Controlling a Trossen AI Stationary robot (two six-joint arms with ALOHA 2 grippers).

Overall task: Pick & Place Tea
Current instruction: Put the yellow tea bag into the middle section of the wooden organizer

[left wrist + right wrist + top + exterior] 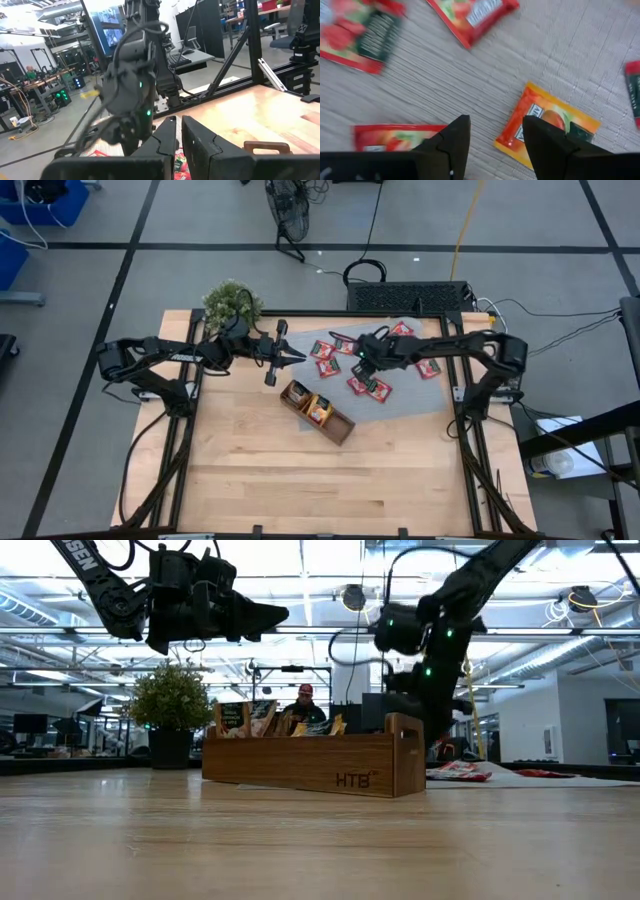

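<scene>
Right gripper (492,145) hangs over scattered tea sachets (372,387) on the grey mat (440,385), right of centre in the high view.

Its fingers stand apart, empty; the orange sachet (547,125) beside them lies flat, skewed diagonally, corners toward lower left and upper right. Left gripper (297,357) hovers upper centre, fingers nearly together, holding nothing. Wooden tray (318,412) sits centre, slanting.

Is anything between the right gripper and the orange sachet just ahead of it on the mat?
Nothing visible. The right gripper hangs open over the grey mat, with bare mat between its fingers and the orange sachet beside one fingertip. The red sachets lie apart, not overlapping it.
</scene>
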